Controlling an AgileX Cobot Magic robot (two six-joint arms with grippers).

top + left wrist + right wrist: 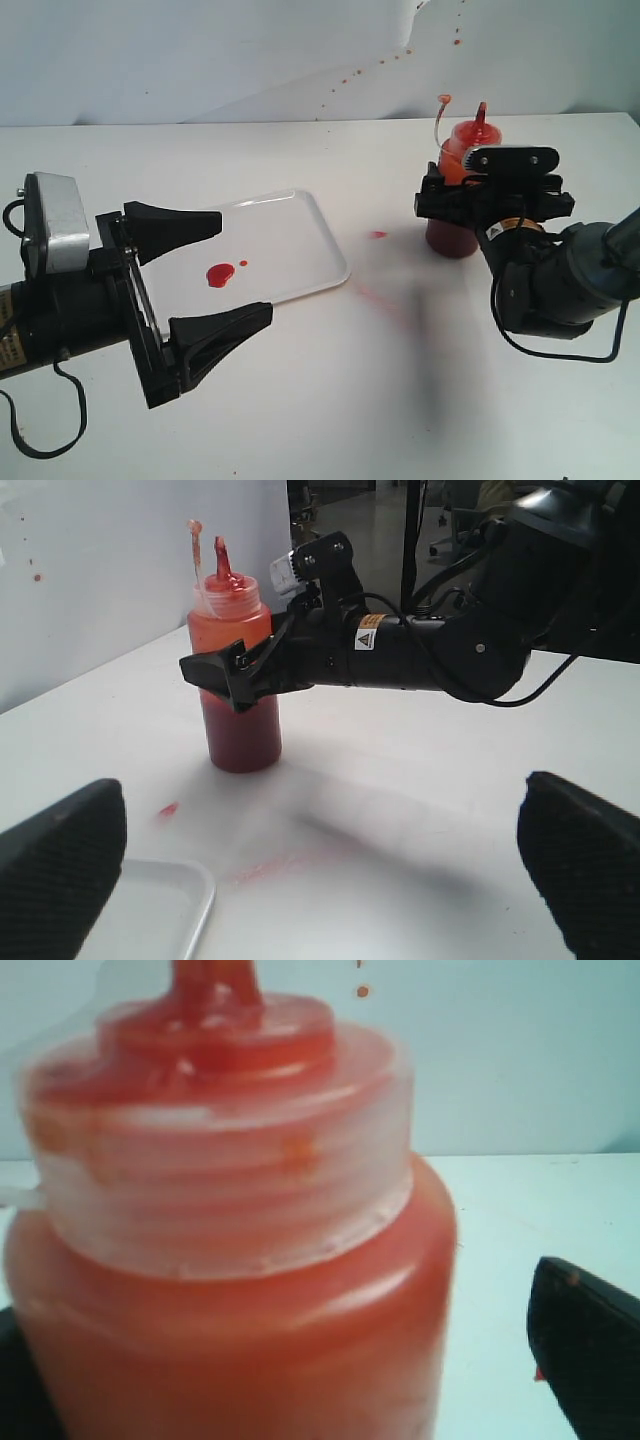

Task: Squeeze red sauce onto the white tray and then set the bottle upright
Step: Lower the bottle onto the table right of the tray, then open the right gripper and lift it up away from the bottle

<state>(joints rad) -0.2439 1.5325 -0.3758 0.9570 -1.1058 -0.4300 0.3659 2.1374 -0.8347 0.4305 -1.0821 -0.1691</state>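
Note:
The bottle (462, 140) stands upright on the table at the right, orange-red, with its nozzle up and its cap strap curling beside it. My right gripper (470, 200) is open around the bottle's (240, 735) middle. In the right wrist view the bottle (230, 1290) fills the space of that gripper (300, 1370), and a gap shows beside one finger (585, 1345). The white tray (300, 225) lies at the centre left with a blob of red sauce (219, 274) and a tiny droplet on it. My left gripper (245, 268) hangs open over the tray's near side with nothing in it.
A red speck (377, 234) and a faint pinkish smear (385, 300) stain the table between tray and bottle. Red splashes dot the back wall (400, 55). The left wrist view shows the tray's corner (150, 910), the smear (290, 860) and my left gripper (322, 855).

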